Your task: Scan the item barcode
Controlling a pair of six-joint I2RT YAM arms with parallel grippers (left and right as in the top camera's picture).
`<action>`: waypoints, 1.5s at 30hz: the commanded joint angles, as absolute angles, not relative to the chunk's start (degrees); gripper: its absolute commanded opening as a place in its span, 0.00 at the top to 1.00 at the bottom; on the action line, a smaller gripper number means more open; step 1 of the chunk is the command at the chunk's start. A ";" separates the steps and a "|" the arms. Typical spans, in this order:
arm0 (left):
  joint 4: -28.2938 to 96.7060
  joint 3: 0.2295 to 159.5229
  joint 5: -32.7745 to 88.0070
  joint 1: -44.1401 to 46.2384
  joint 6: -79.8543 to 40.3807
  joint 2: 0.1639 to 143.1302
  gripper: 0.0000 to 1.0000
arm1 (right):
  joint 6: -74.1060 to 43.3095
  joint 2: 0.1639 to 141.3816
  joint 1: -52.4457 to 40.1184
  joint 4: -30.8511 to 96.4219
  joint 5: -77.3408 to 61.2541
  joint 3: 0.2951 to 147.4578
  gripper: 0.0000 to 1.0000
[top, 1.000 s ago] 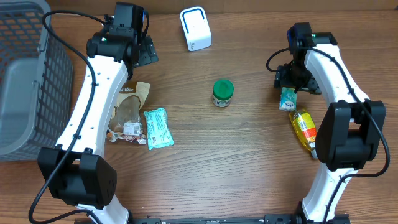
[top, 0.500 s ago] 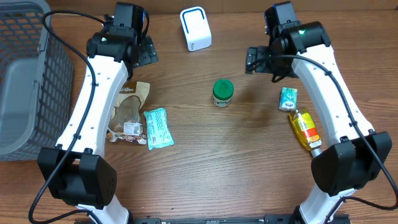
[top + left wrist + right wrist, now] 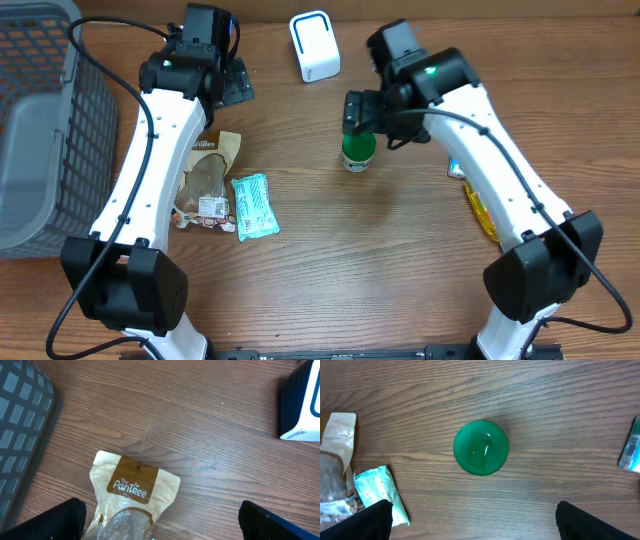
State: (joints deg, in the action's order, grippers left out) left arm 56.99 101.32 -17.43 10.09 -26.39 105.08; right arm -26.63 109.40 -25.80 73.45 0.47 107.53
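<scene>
Jaws spread, the right gripper (image 3: 360, 118) hovers above the small round green-lidded jar (image 3: 481, 447) at the wooden table (image 3: 400, 260)'s centre, apparently lining up a grasp that calls for a straight descent, then a carry to the white boxy scanner (image 3: 314, 45) at twelve o'clock; the left gripper (image 3: 232, 85) idles, spread, at eleven.

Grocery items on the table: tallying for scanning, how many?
5: brown pouch and teal packet at left, green jar centre, teal box and yellow bottle at right, mostly hidden by the right arm.
</scene>
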 commanded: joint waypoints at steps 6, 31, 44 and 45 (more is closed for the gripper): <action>56.77 102.02 -18.41 10.31 -25.74 104.25 0.01 | -38.24 112.62 -29.04 70.46 10.90 107.20 0.00; 56.77 102.02 -18.41 10.31 -25.74 104.25 0.01 | -58.54 116.18 -28.47 67.42 3.20 107.20 0.00; 56.77 102.02 -18.41 10.31 -25.74 104.25 0.00 | -62.78 116.18 -28.25 67.57 3.55 107.20 0.00; 56.77 102.02 -18.41 10.31 -25.74 104.25 0.00 | -62.78 116.18 -28.25 67.61 4.73 107.20 0.00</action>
State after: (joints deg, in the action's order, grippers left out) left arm 57.01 101.32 -17.43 10.09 -26.39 105.08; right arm -61.71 116.05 -28.53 67.83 1.80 107.33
